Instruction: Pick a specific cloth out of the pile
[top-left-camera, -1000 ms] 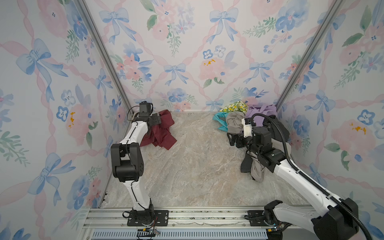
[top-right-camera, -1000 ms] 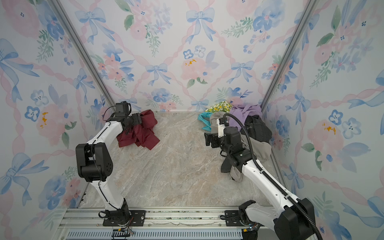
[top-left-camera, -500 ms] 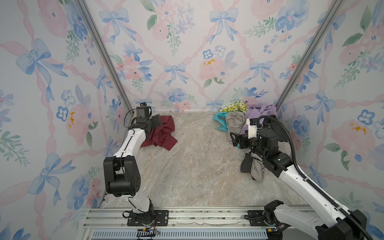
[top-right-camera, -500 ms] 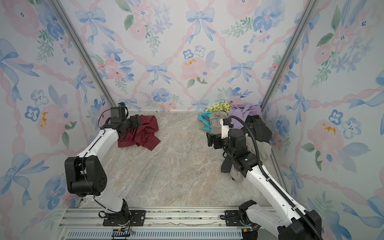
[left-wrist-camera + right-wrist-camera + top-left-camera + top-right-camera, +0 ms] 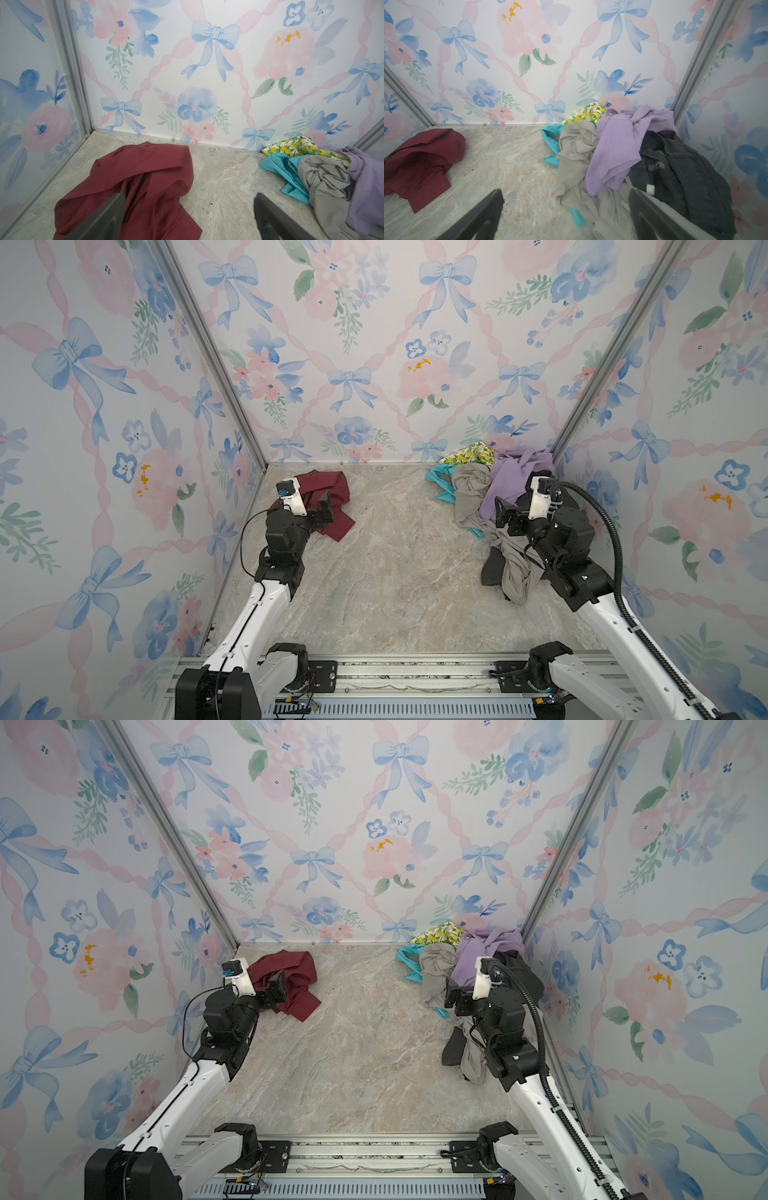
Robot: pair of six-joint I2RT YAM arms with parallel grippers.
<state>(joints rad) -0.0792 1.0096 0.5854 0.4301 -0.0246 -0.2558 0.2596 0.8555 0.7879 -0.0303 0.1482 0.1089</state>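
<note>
- Left gripper [image 5: 327,506]: jaws spread wide, nothing between them. It sits over the near side of the red cloth [image 5: 334,491]; it is well above the cloth, not touching it.
- In the left wrist view one dark finger [image 5: 99,216] overlaps the cloth [image 5: 145,176], while the other is over bare floor [image 5: 224,187].
- Right gripper [image 5: 504,515]: jaws also wide apart and empty, over the grey garment [image 5: 467,489] at the pile's [image 5: 503,483] near side.
- Cloth position: back-left corner of the floor, just beside the left wall and near the back wall, well apart from the pile.
- Cloth lie: crumpled. Its long axis runs from the back wall toward the front, and a flat corner points front and toward the middle.
- Pile, in the back-right corner: lilac shirt [image 5: 618,149], teal piece [image 5: 550,141], lemon print [image 5: 589,114] and black denim [image 5: 685,170].
- Labels: a small white tag [image 5: 650,189] on the denim, with no writing legible. A faded patch higher on the denim is unreadable.
</note>
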